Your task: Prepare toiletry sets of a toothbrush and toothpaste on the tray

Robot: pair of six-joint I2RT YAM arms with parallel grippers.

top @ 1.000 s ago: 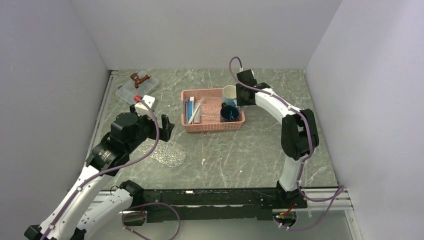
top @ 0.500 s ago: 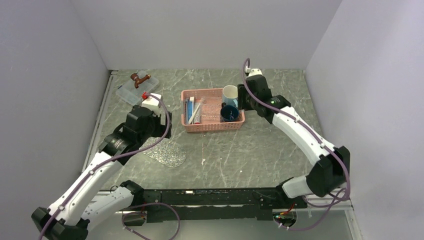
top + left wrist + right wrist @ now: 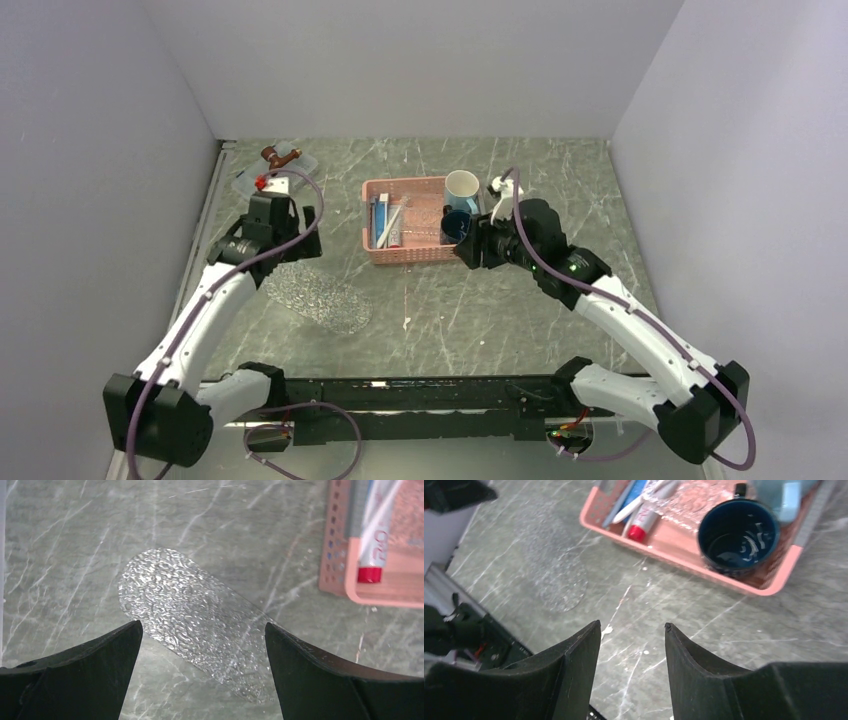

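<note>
The clear bumpy tray (image 3: 318,298) lies bare on the table, left of the pink basket (image 3: 425,256). The left wrist view shows it (image 3: 195,620) below my open, empty left gripper (image 3: 202,625), which hovers over its far end (image 3: 285,248). Blue toothpaste tubes (image 3: 378,215) and whitish toothbrushes (image 3: 390,222) lie in the basket's left part. One red-capped toothpaste (image 3: 644,522) and a toothbrush (image 3: 644,500) show in the right wrist view. My right gripper (image 3: 632,625) is open and empty, above the table just in front of the basket's right corner (image 3: 466,255).
A dark blue mug (image 3: 738,535) and a light blue mug (image 3: 461,187) stand in the basket's right part (image 3: 774,587). A clear lidded box (image 3: 285,160) with a brown object on it sits at the back left, partly behind my left arm.
My left gripper has moved down and slightly left, uncovering a little more of the tray. My right arm swung from behind the basket to in front of its right corner, higher and nearer.
</note>
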